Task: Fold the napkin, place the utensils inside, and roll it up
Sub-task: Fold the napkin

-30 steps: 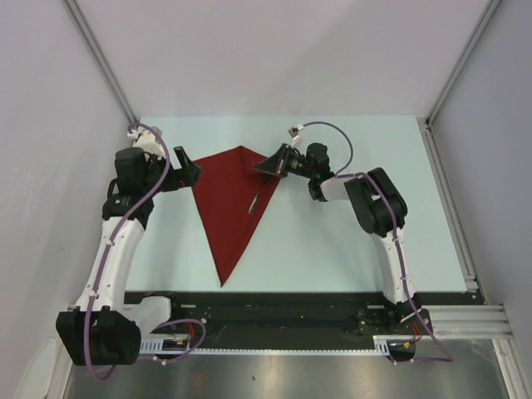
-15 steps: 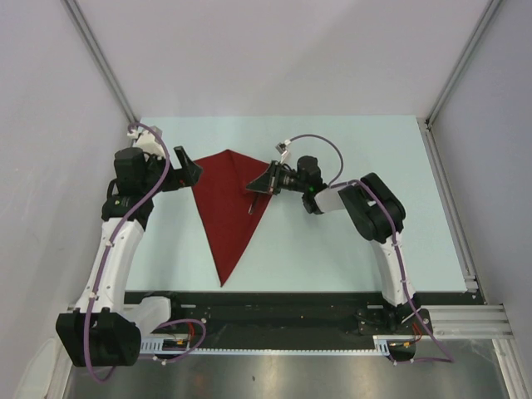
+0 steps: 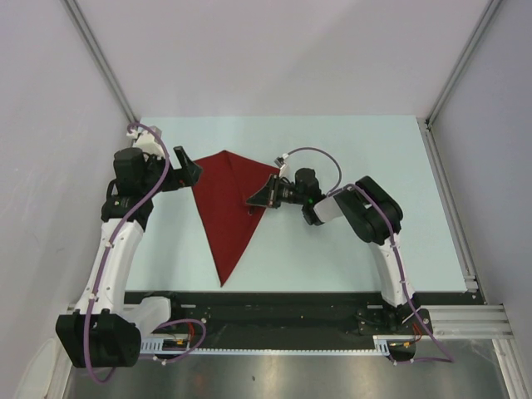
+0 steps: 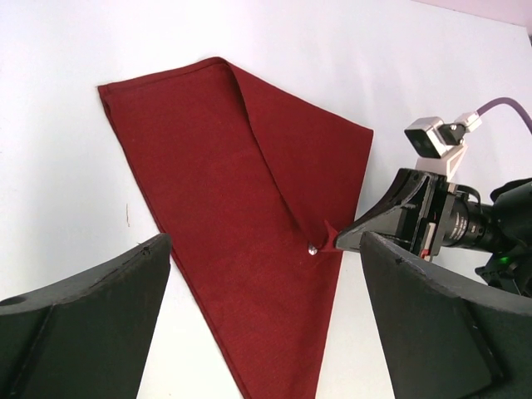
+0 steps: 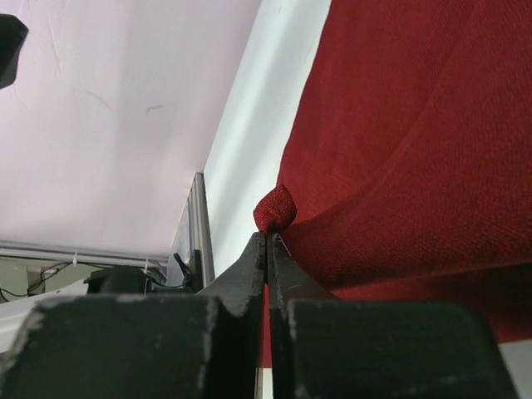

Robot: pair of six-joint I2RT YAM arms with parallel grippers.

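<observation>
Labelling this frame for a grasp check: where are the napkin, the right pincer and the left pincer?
napkin [image 3: 220, 212]: top external view, middle of the red fabric.
right pincer [image 5: 268, 243]: right wrist view, shut tips pinching a napkin fold.
left pincer [image 3: 189, 169]: top external view, between its open fingers.

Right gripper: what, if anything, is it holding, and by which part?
The right gripper is shut on the napkin, pinching a small bunch of cloth at one corner.

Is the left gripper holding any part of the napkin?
No, the left gripper stands wide open in its wrist view, and the napkin lies on the table past its fingers, unpinched by it.
</observation>
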